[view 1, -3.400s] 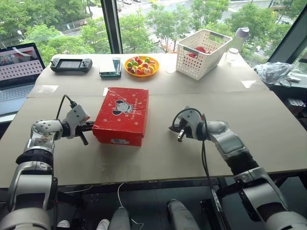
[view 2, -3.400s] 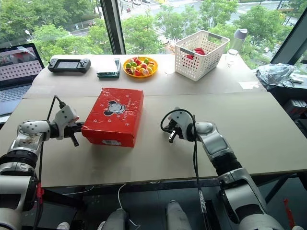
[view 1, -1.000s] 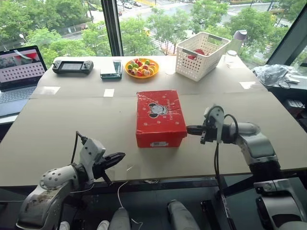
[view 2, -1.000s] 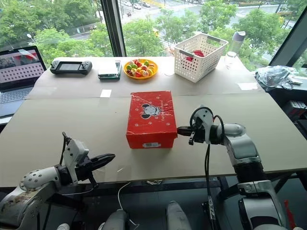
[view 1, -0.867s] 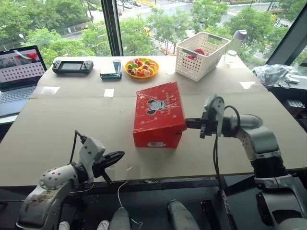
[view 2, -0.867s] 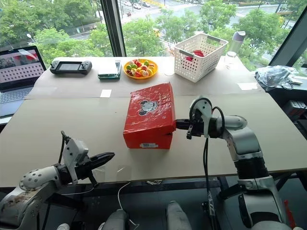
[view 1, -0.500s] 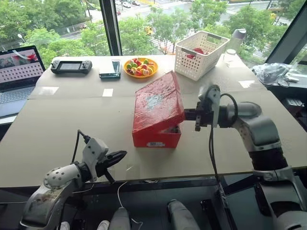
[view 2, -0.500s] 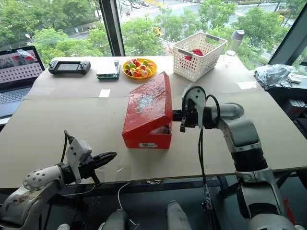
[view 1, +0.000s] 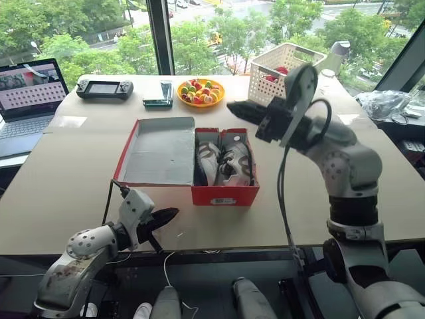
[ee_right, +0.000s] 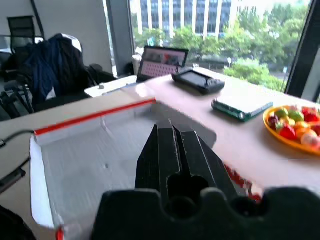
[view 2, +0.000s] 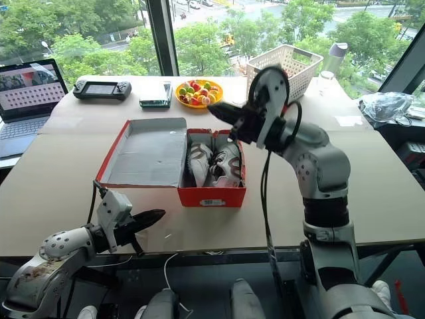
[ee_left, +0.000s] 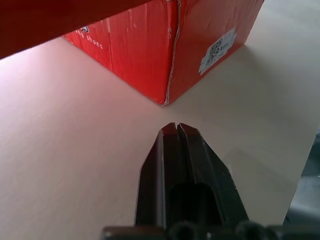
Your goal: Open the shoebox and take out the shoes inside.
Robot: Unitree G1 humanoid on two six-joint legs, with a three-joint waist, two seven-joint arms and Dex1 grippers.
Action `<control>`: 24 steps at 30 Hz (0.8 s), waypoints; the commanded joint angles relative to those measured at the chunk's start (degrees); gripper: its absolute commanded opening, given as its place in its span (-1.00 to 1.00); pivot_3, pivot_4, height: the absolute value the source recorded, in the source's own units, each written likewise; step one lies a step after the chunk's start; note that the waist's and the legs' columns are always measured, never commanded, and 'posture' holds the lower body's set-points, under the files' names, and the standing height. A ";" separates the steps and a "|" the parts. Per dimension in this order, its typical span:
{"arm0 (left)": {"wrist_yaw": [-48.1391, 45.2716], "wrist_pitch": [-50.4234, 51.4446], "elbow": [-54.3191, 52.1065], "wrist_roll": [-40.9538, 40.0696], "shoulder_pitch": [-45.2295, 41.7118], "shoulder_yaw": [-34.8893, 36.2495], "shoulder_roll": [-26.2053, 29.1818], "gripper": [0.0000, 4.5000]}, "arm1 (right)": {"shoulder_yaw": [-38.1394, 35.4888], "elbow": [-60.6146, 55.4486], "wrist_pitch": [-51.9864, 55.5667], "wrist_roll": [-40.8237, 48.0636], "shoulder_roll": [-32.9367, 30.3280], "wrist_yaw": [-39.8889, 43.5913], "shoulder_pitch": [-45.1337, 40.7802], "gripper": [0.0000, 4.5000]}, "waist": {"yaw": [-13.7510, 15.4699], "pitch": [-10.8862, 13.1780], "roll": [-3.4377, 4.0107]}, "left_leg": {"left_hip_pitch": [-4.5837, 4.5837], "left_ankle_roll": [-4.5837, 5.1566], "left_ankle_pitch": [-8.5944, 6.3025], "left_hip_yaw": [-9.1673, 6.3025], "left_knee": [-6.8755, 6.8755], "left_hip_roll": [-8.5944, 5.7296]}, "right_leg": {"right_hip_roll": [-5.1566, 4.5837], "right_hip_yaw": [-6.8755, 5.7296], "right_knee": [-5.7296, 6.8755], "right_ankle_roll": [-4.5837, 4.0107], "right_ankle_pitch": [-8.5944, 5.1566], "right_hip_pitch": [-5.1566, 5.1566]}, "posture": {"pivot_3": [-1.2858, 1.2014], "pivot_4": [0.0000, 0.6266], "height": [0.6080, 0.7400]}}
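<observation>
The shoebox [view 1: 222, 169] sits open mid-table, its lid [view 1: 159, 151] folded flat to the robot's left, the shoes [view 1: 224, 161] side by side inside. The right gripper [view 1: 234, 107], fingers pressed together and empty, hovers above the box; it should spread first, descend onto one sneaker's collar, and lift straight up clear of the walls. The left gripper [view 1: 174, 212], also pressed together, hangs near the table's front edge. The tan table [view 1: 312, 199] stands against big windows overlooking trees.
</observation>
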 commanded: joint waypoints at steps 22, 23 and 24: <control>-0.91 12.97 -6.81 -20.62 1.63 23.74 9.55 -0.99 | 5.27 -16.37 5.51 2.69 -10.81 4.68 6.93 -1.00 | -1.07 0.05 -0.11 | -0.16 0.31 -0.18 -0.02 -0.06 0.09 | 0.09 -0.07 0.77 -0.09 -0.44 -0.56 | 0.03 -0.52 0.29; -1.18 14.03 -6.04 -22.68 -0.94 24.96 11.12 -0.99 | 5.72 -15.87 5.31 2.29 -11.14 5.05 6.48 -1.00 | -0.95 0.05 -0.13 | -0.14 0.30 -0.17 -0.01 -0.03 0.09 | 0.09 -0.07 0.77 -0.25 -0.50 -0.54 | 0.03 -0.52 0.29; -1.60 14.96 -4.75 -24.39 -3.61 25.86 12.77 -0.99 | 6.11 -15.39 5.09 2.05 -11.37 5.38 6.05 -1.00 | -0.84 0.07 -0.16 | -0.15 0.30 -0.17 -0.01 0.02 0.09 | 0.09 -0.07 0.77 -0.26 -0.46 -0.52 | 0.03 -0.52 0.29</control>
